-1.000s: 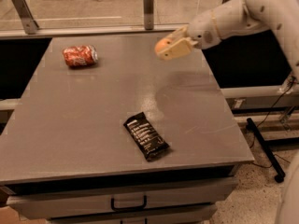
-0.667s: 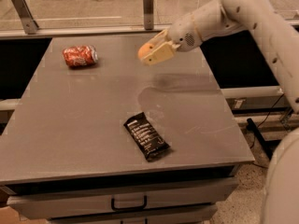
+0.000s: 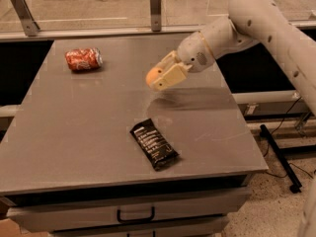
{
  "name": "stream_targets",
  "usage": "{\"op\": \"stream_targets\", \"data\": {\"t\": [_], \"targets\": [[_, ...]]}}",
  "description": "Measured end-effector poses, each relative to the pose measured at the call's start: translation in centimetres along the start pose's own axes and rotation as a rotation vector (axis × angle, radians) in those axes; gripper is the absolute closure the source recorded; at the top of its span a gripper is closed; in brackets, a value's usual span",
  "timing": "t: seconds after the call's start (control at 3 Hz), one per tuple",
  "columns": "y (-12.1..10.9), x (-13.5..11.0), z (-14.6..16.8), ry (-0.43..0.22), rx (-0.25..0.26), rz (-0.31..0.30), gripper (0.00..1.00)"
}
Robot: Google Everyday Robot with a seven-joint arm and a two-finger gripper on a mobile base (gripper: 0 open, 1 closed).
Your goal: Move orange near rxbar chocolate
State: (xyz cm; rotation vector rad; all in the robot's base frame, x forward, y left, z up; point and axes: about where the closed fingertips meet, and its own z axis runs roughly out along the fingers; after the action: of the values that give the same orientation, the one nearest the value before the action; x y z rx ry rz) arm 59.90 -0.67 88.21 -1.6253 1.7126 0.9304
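My gripper (image 3: 159, 76) hangs above the middle of the grey table (image 3: 74, 127), shut on the orange (image 3: 152, 75), a small round orange fruit that shows between the cream fingers. The orange is held clear of the tabletop. The rxbar chocolate (image 3: 154, 143), a flat black wrapper bar with white lettering, lies on the table toward the front, below and slightly in front of the gripper. The white arm (image 3: 256, 19) reaches in from the upper right.
A crushed red soda can (image 3: 83, 59) lies at the table's far left. A drawer with a dark handle (image 3: 135, 216) sits under the front edge. A rail with metal posts (image 3: 156, 4) runs along the back. Dark cables lie on the floor at right.
The gripper has carried the orange leftward and toward the front, from the far right of the table to above its middle, nearer the black bar. Bar and can have not moved.
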Motion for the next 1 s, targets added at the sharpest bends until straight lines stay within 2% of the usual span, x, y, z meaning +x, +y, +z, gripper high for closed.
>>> {"op": "stream_targets", "data": {"t": [0.33, 1.0], "targets": [[2.2, 2.2, -0.3, 0.036, -0.034, 0.039, 1.0], [5.9, 5.6, -0.7, 0.101, -0.107, 0.117, 0.59]]}}
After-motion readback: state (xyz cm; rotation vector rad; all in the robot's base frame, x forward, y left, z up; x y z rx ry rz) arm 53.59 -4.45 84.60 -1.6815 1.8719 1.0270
